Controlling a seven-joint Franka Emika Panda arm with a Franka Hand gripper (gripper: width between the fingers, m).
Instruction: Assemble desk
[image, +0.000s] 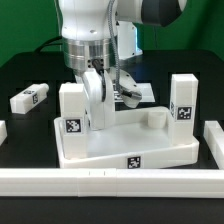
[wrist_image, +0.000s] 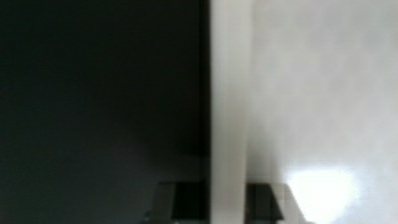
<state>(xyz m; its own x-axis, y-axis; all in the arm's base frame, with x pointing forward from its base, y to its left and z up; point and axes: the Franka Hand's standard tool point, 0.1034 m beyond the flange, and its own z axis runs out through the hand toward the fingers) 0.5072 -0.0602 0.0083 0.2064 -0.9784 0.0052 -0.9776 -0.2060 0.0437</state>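
Some of the tabletop (image: 125, 146) hides behind the gripper (image: 97, 112) — fingers (wrist_image: 183, 203) straddle a white edge (wrist_image: 226, 110), grip unclear.

Black table (image: 30, 65): extends on all sides of the gripper (image: 97, 115). Long low white rail (image: 110, 181): camera side of gripper, well apart. Marker board (image: 138, 96): just behind gripper.

Robot lab (tagged leg (image: 182, 95), black table (image: 28, 72))

Smooth white plastic desk part (wrist_image: 311, 90) fills one half, flat black table surface (wrist_image: 98, 90) other. Dark two-finger gripper (wrist_image: 226, 203) straddles part's paler edge strip; contact unclear.
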